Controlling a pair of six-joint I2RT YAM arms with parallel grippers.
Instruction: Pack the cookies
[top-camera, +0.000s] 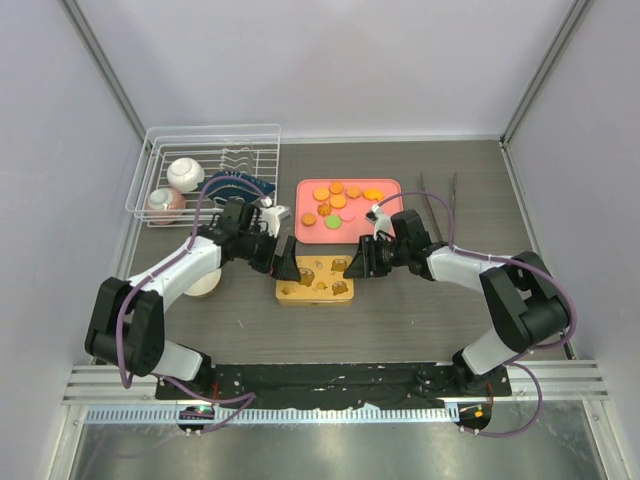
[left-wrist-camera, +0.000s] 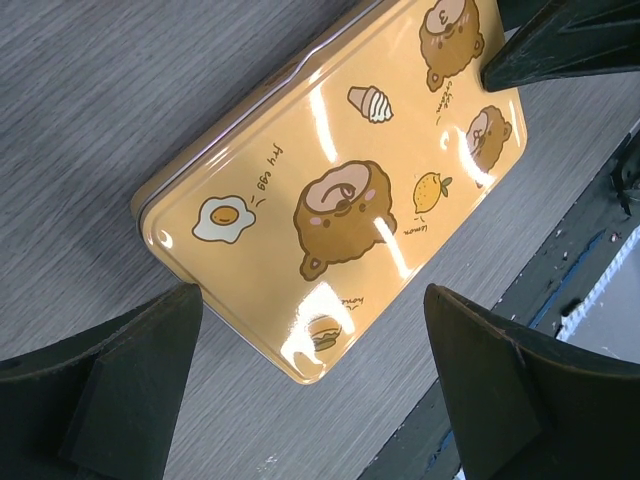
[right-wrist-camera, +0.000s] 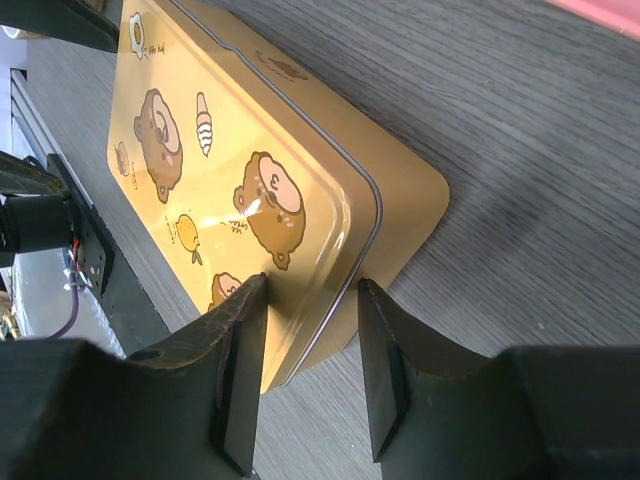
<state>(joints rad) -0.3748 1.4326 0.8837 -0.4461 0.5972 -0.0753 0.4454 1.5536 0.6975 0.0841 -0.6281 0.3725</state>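
Observation:
The cookies (top-camera: 338, 200) lie as small round discs on a pink tray (top-camera: 312, 236), mostly orange, with a green one (top-camera: 332, 222) and a pale pink one (top-camera: 347, 214). In front of the tray sits a gold tin (top-camera: 315, 281) printed with bears (left-wrist-camera: 345, 210). My left gripper (top-camera: 285, 262) (left-wrist-camera: 310, 330) hangs open and wide over the tin's left end, touching nothing. At the right end, my right gripper (top-camera: 362, 262) (right-wrist-camera: 312, 290) is closing on the edge of the tin.
A white wire rack (top-camera: 210, 165) at the back left holds two bowls (top-camera: 185, 173) and a blue cloth (top-camera: 240, 185). Metal tongs (top-camera: 440, 205) lie to the right of the tray. A white cup (top-camera: 205, 285) stands under my left arm.

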